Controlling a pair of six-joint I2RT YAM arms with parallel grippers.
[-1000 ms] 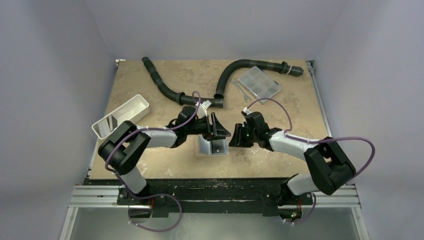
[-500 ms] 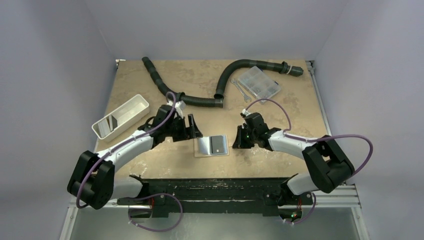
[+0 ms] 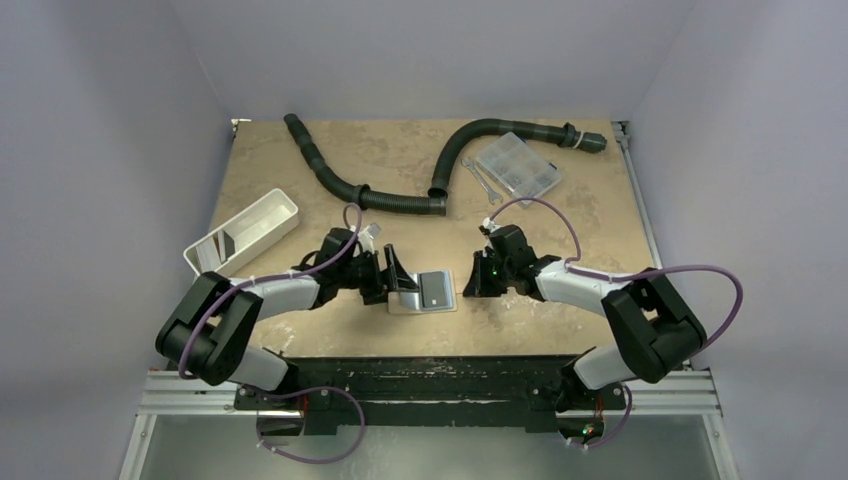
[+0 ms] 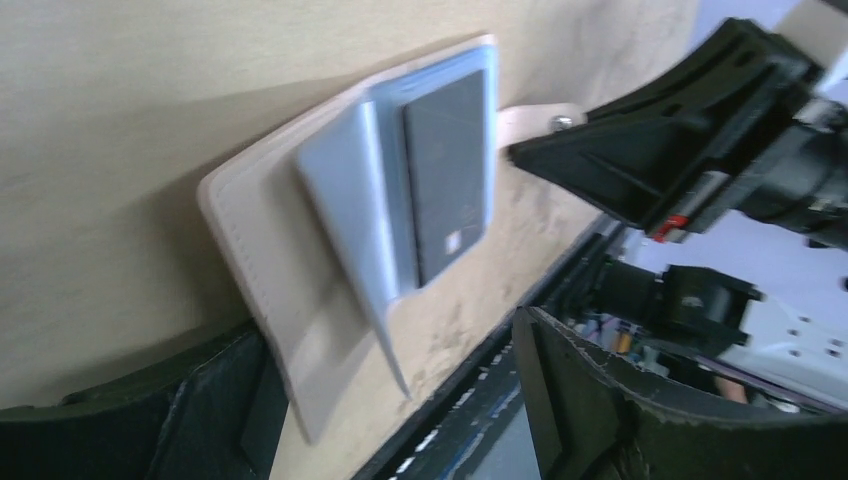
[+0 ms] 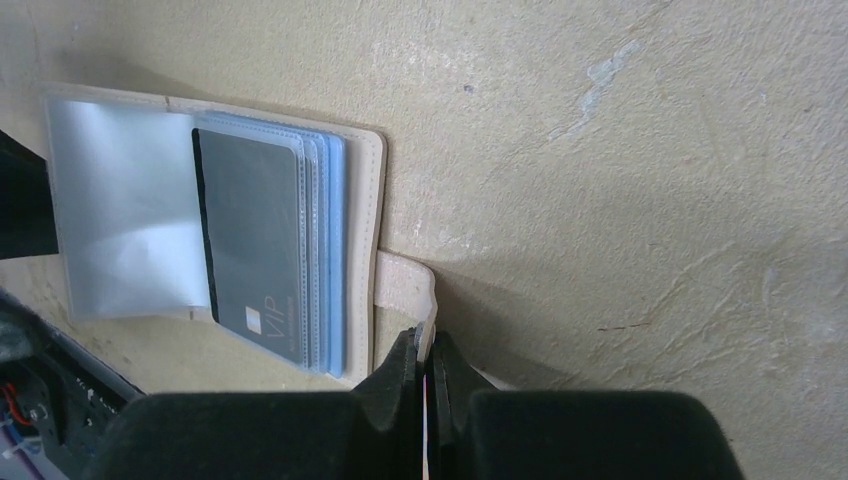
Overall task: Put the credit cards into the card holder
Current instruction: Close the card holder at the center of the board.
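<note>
I see card holder (image 3: 410,298) open flat near desk (image 3: 390,150) front edge; grey VIP credit card (image 5: 250,245) slotted inside.
</note>
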